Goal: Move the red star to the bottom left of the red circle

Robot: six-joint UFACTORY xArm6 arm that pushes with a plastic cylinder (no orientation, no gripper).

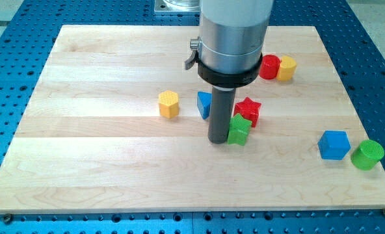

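The red star (249,109) lies right of the board's middle, with a green star (239,129) touching it at its lower left. The red circle (268,67) stands higher up and to the right, touching a yellow block (286,67) on its right. My tip (218,140) rests on the board at the green star's left side, below and left of the red star. The rod hides part of a blue block (204,104) to its left.
A yellow hexagon (169,104) sits left of the blue block. A blue cube (334,145) and a green cylinder (367,155) stand near the board's right edge (368,123). The arm's grey body (235,32) covers the board's upper middle.
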